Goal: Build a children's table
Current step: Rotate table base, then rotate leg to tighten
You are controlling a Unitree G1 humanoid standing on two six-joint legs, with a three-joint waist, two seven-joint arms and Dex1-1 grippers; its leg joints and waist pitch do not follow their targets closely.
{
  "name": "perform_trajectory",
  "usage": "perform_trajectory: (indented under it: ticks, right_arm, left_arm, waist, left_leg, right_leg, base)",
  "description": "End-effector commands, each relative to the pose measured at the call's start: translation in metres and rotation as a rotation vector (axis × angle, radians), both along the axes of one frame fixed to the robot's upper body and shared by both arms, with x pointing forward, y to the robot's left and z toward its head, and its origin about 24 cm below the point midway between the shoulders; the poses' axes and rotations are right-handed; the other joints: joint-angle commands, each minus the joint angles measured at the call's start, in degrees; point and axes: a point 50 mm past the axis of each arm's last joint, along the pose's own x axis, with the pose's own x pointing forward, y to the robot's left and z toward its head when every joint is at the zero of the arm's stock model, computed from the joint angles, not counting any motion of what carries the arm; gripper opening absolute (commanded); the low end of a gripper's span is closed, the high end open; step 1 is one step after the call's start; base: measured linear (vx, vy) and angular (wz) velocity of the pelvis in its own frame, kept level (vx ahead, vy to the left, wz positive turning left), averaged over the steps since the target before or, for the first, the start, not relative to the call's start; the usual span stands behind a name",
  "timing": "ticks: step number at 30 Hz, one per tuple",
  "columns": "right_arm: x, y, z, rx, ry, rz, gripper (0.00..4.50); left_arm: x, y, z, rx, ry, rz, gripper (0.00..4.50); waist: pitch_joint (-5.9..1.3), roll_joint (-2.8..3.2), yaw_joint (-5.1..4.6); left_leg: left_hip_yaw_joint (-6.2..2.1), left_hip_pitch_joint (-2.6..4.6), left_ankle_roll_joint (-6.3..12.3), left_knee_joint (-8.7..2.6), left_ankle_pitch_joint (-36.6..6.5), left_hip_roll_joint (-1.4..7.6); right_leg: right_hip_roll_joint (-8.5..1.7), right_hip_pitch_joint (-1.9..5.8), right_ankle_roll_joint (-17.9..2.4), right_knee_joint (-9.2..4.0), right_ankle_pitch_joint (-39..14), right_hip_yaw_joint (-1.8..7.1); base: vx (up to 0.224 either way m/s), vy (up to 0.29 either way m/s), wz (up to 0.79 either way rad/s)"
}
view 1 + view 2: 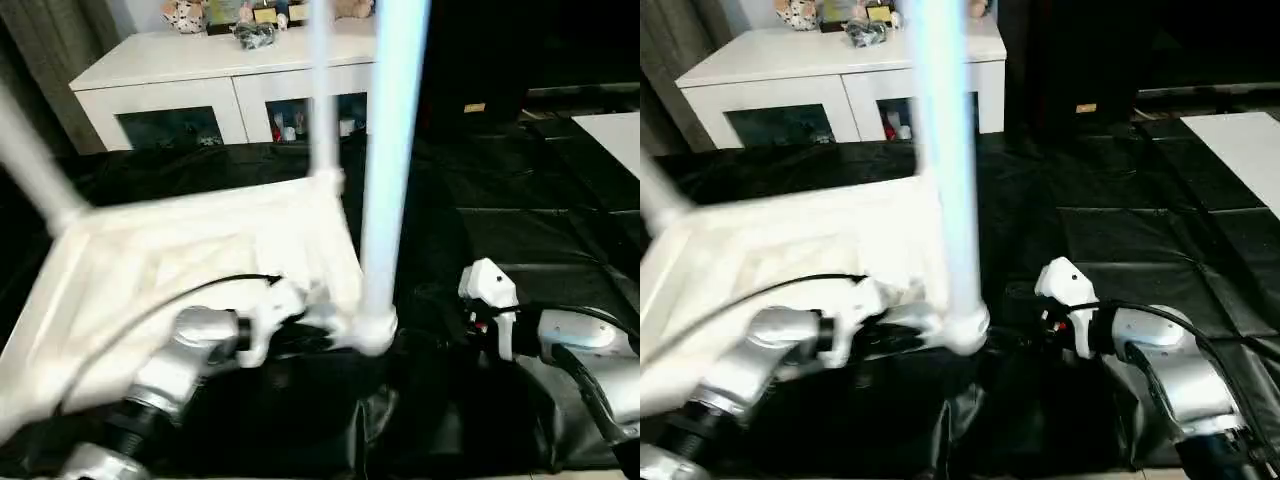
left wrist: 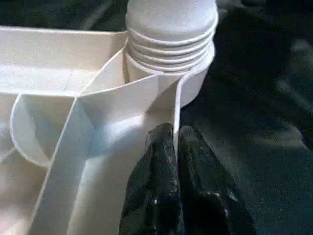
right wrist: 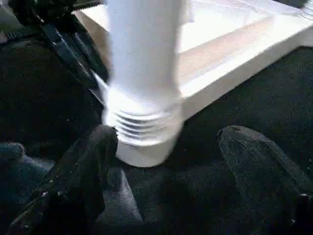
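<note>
The children's table lies upside down on the black mat, its ribbed white tabletop [image 1: 180, 260] facing up. A white leg [image 1: 390, 150] stands in the near corner socket [image 2: 171, 58], its threaded end seated there. Another leg [image 1: 322, 90] rises at the far corner, and a third [image 1: 30, 160] at the left. My left gripper [image 2: 174, 147] is shut on the tabletop's thin rim wall just beside that near socket. My right gripper [image 3: 170, 133] is open, its two black fingers either side of the near leg's threaded base [image 3: 142, 127] without touching it.
A white cabinet [image 1: 200, 90] with glass doors stands behind the mat, with small items on top. Black mat [image 1: 520, 230] covers the floor to the right. A white board [image 1: 615, 135] lies at the far right edge.
</note>
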Motion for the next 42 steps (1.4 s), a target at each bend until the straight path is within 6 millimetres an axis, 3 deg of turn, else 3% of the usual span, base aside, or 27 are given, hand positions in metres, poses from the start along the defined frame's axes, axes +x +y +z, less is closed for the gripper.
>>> perform_trajectory:
  ticks: [1,3,5,8,13,15,19,27,36,42]
  right_arm:
    - [0.005,0.003,0.004,-0.004,-0.026,0.008,3.8]
    - [0.008,0.004,0.004,-0.01,-0.035,-0.002,3.8]
    - [0.012,0.007,0.004,-0.013,-0.043,-0.01,3.8]
    - [0.015,0.011,0.003,-0.01,-0.052,-0.018,3.8]
    - [0.016,0.017,0.001,-0.004,-0.056,-0.025,3.8]
    - [0.016,0.019,0.0,0.0,-0.056,-0.022,3.8]
    - [0.016,0.02,0.0,0.003,-0.057,-0.023,3.8]
    - [0.019,0.023,0.001,0.004,-0.065,-0.023,3.8]
    - [0.022,0.027,-0.003,-0.014,-0.066,-0.021,3.8]
    - [0.029,0.038,-0.005,0.017,-0.067,-0.041,3.8]
  left_arm:
    - [-0.004,0.008,-0.016,0.025,0.067,0.089,0.01]
    - [-0.001,0.005,-0.012,0.025,0.025,0.057,0.01]
    - [0.002,0.002,-0.007,0.042,-0.013,0.023,0.01]
    - [0.007,0.001,-0.002,0.069,-0.052,-0.019,0.01]
    - [0.014,0.003,0.004,0.083,-0.084,-0.022,0.01]
    - [0.014,0.005,0.005,0.073,-0.051,-0.029,0.57]
    - [0.013,0.006,0.003,0.079,-0.03,-0.035,0.92]
    - [0.014,0.016,-0.003,0.161,0.003,-0.02,0.92]
    - [0.009,0.028,-0.005,0.189,0.067,-0.018,0.16]
    - [0.004,0.027,-0.007,0.182,0.111,-0.028,0.06]
  waist:
    - [-1.94,-2.7,0.4]
    - [-2.01,-2.97,0.37]
    - [-2.17,-2.78,0.52]
    - [-2.48,-2.66,0.85]
    - [-2.44,-2.81,1.17]
    - [-2.48,-2.72,1.26]
    - [-2.58,-2.74,1.33]
    - [-2.35,-2.78,1.2]
    - [-2.13,-2.83,0.45]
    - [-2.51,-2.68,0.24]
  left_leg:
    - [-1.28,0.03,4.41,-4.1,-13.7,2.41]
    - [-1.41,-0.2,4.37,-4.21,-13.6,2.34]
    - [-1.45,-0.18,4.16,-4.28,-13.4,2.46]
    - [-1.25,0.1,4.38,-4.22,-12.4,2.67]
    - [-1.23,0.11,3.96,-4.3,-13.3,2.71]
    - [-1.28,-0.02,3.86,-4.38,-12.8,2.76]
    - [-1.24,-0.06,4.04,-4.32,-12.1,2.79]
    - [-1.3,-0.01,3.29,-4.49,-13.9,2.74]
    - [-1.54,-0.23,2.73,-4.74,-14.7,2.6]
    - [-1.44,-0.42,3.38,-4.52,-11.9,2.57]
  right_leg:
    - [-4.48,1.34,-8.7,-6.24,-25.7,2.22]
    - [-4.53,1.38,-8.0,-6.35,-26.3,2.2]
    - [-4.54,1.33,-7.7,-6.22,-25.0,2.24]
    - [-4.39,1.03,-9.6,-5.82,-18.7,2.44]
    - [-4.6,1.2,-10.6,-5.75,-17.8,2.45]
    - [-4.55,1.29,-10.7,-5.61,-16.8,2.42]
    - [-4.55,1.34,-11.6,-5.35,-14.3,2.42]
    - [-4.63,1.4,-11.2,-5.59,-16.8,2.47]
    - [-4.65,1.31,-10.1,-5.87,-21.2,2.35]
    - [-4.49,1.65,-12.3,-5.17,-13.3,2.35]
  base:
    - [0.0,0.0,0.0]
    - [0.0,0.0,0.0]
    - [0.0,0.0,0.0]
    - [0.0,0.0,0.0]
    - [0.0,0.0,0.0]
    - [0.0,0.0,0.0]
    - [0.0,0.0,0.0]
    - [0.0,0.0,0.0]
    - [0.0,0.0,0.0]
    - [0.0,0.0,0.0]
